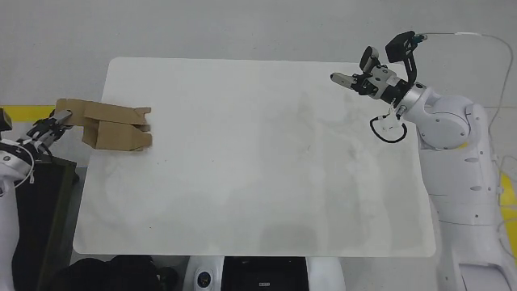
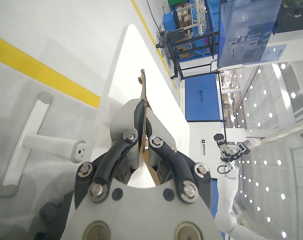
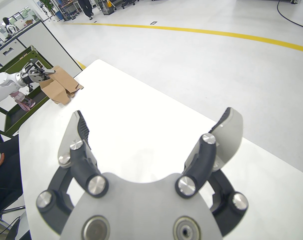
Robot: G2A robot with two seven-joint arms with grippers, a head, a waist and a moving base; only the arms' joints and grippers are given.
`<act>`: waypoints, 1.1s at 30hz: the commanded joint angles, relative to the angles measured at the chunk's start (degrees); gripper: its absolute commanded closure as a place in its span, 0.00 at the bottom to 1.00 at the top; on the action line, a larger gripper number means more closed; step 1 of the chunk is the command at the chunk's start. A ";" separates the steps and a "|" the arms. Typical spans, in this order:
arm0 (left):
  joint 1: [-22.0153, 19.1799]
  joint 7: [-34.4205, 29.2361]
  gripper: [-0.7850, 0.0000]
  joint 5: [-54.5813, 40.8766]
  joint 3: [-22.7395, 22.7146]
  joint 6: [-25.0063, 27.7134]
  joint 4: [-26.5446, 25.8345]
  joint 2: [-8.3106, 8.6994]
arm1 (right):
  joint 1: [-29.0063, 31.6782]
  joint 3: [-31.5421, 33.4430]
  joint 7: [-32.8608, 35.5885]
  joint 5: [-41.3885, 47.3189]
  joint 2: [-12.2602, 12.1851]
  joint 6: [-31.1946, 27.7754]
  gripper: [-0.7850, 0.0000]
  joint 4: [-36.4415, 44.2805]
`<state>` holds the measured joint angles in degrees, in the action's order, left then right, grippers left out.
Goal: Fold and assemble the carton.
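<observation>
A flat brown cardboard carton (image 1: 113, 125) hangs over the left edge of the white table (image 1: 258, 178), its flaps partly folded. My left gripper (image 1: 58, 121) is shut on the carton's outer end, off the table's left side. In the left wrist view the carton (image 2: 143, 93) runs edge-on between the closed pads (image 2: 139, 116). My right gripper (image 1: 346, 81) stands open above the table's far right corner, nothing between its fingers (image 3: 79, 123). From the right wrist view the carton (image 3: 60, 84) and the left gripper (image 3: 42, 73) appear far across the table.
A dark green cart (image 3: 19, 101) stands beside the table's left edge, under the left arm. The table's own white T-shaped leg stands on the floor under that end. A black cable loop (image 1: 388, 125) hangs at the right wrist.
</observation>
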<state>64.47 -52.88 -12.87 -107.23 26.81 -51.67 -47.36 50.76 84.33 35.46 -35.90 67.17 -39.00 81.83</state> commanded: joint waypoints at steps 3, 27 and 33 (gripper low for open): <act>-4.27 -0.11 1.00 -1.23 1.80 1.65 -0.90 -0.15 | 0.00 0.00 0.00 0.00 0.00 0.00 0.00 0.00; -33.20 -12.32 1.00 -1.35 37.16 12.29 3.70 -7.55 | 0.00 0.00 0.00 0.00 0.00 0.00 0.00 0.00; -34.71 -12.63 1.00 -5.16 45.63 11.98 -0.42 -8.57 | 0.00 0.00 0.00 0.00 0.00 0.00 0.00 0.00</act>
<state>29.88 -65.42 -17.42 -62.87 38.88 -51.48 -55.85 50.76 84.33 35.46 -35.90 67.17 -39.00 81.83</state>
